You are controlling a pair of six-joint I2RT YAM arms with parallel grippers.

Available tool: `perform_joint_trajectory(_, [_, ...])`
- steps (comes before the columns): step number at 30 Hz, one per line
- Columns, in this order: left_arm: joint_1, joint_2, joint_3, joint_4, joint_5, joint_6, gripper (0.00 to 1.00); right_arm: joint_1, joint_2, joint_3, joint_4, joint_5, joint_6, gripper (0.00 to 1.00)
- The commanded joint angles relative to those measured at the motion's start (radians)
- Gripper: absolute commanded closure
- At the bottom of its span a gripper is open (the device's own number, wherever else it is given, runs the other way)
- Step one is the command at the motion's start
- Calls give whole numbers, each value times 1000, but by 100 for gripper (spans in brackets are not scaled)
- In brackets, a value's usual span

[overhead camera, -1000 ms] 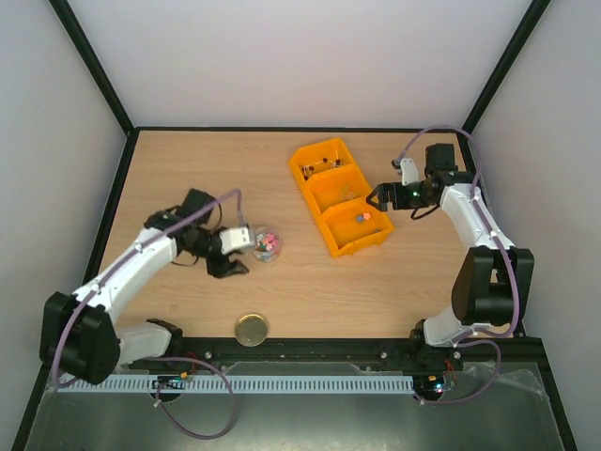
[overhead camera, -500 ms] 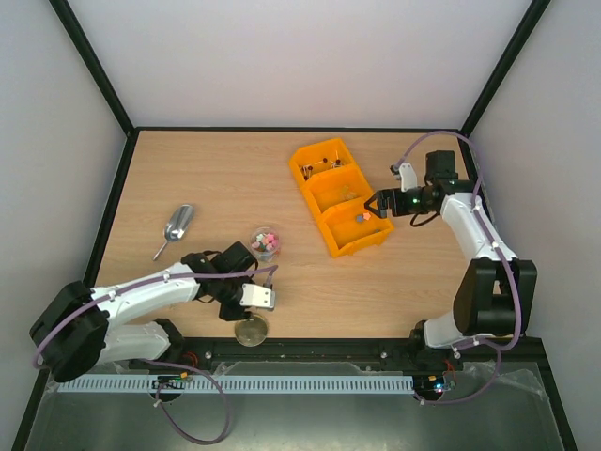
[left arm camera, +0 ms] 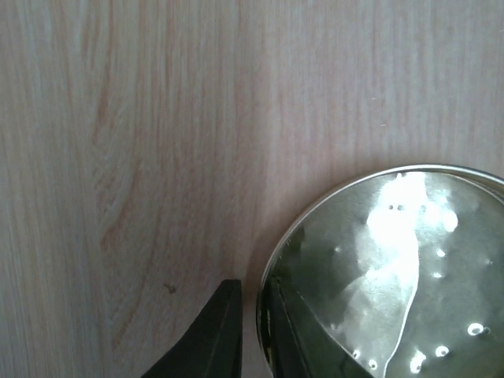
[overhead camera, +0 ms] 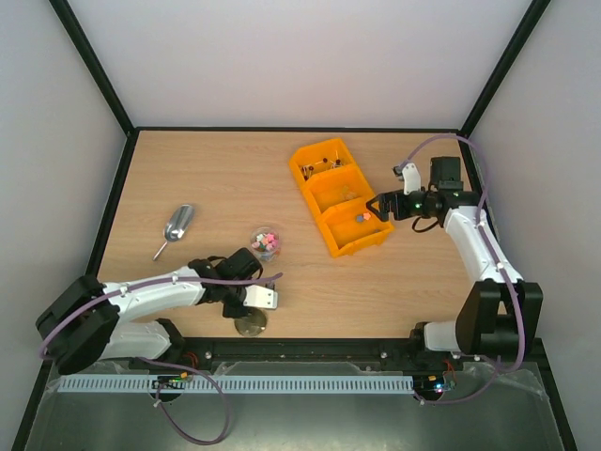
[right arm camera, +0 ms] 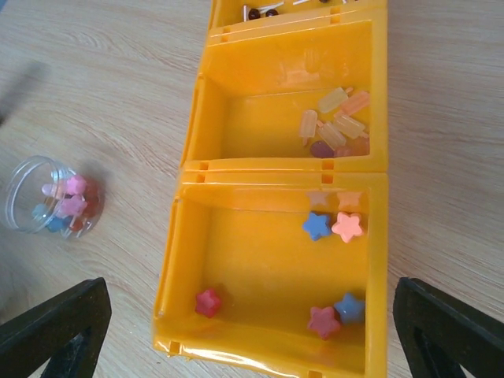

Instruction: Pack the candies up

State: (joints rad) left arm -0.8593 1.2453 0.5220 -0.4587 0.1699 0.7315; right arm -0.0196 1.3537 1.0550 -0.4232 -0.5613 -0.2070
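Note:
Star-shaped candies [right arm camera: 331,224] in pink, blue and red lie in the near compartment of the orange tray [right arm camera: 277,168], and pale bar-shaped ones [right arm camera: 335,126] in the middle compartment. More candies fill a small clear jar [overhead camera: 266,242], also seen in the right wrist view [right arm camera: 59,206]. My right gripper [right arm camera: 250,315] hangs open over the near compartment [overhead camera: 376,209], holding nothing. At the table's front edge my left gripper [overhead camera: 256,308] is shut on the rim of the round gold lid [left arm camera: 394,268], one finger [left arm camera: 220,331] outside the rim and one inside.
A silver scoop [overhead camera: 177,225] lies on the wood at the left, apart from both arms. The tray's far compartment [overhead camera: 321,162] holds small dark pieces. The lid [overhead camera: 250,325] sits right at the table's front edge, beside the arm bases.
My left arm swung from beside the jar down to the lid at the front edge and shut on its rim, uncovering the scoop. The right gripper edged slightly right, still open.

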Motion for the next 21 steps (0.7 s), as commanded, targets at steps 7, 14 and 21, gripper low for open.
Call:
perform_joint_trajectory(7, [122, 89, 168, -188, 261, 2, 98, 3, -122, -118, 6, -29, -175, 13])
perform_joint_trajectory(14, [278, 270, 485, -574, 618, 138, 98, 149, -341, -273, 31, -229, -434, 34])
perform_joint_trajectory(21, [332, 442, 673, -835, 794, 252, 98, 454, -426, -314, 89, -198, -644, 38])
